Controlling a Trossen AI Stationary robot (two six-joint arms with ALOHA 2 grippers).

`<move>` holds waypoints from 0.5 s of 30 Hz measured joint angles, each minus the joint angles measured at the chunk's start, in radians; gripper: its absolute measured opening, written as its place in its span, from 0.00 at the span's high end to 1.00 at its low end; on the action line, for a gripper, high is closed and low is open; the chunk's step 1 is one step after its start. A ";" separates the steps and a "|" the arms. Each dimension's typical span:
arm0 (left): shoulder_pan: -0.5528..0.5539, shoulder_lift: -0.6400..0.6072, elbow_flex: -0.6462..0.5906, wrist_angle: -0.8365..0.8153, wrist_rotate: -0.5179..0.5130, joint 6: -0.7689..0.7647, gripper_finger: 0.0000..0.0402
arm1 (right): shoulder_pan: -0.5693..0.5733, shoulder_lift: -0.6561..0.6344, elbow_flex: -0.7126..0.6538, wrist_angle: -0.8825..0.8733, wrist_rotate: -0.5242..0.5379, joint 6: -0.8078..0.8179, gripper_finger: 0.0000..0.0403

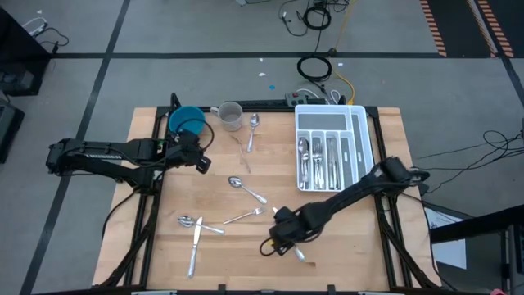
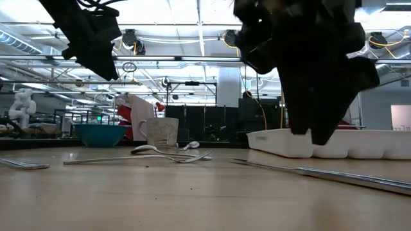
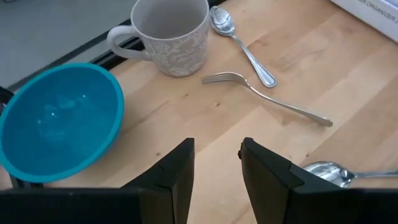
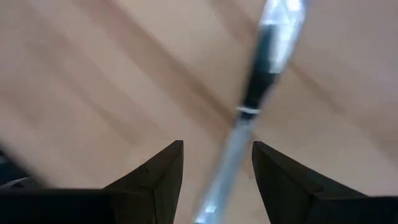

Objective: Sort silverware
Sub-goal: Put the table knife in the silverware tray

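Observation:
Silverware lies loose on the wooden table: a spoon (image 1: 253, 129) by the mug, a spoon (image 1: 245, 188) and a fork (image 1: 246, 217) in the middle, and a spoon and knife (image 1: 194, 233) near the front left. More pieces lie in the white tray (image 1: 358, 131). My right gripper (image 1: 272, 244) hangs open, pointing down over a knife (image 4: 252, 106) near the table's front. Its fingers stand on either side of the knife, above it. My left gripper (image 3: 216, 168) hovers open near the blue bowl (image 3: 59, 121), with nothing between its fingers.
A patterned mug (image 1: 230, 115) stands beside the blue bowl (image 1: 187, 122) at the back left. A fork (image 3: 267, 96) and a spoon (image 3: 242, 43) lie in front of the left gripper. Cables and a power strip (image 1: 315, 97) lie behind the table's far edge.

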 joint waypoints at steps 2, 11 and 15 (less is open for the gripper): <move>0.000 0.000 0.000 0.000 0.000 0.022 0.66 | 0.000 0.048 0.064 -0.109 0.004 -0.029 0.55; 0.000 0.000 0.000 0.000 0.000 0.058 0.66 | 0.003 0.141 0.129 -0.044 -0.030 -0.036 0.55; 0.000 0.000 0.000 0.000 0.000 0.080 0.66 | 0.003 0.149 0.128 -0.077 -0.032 -0.021 0.55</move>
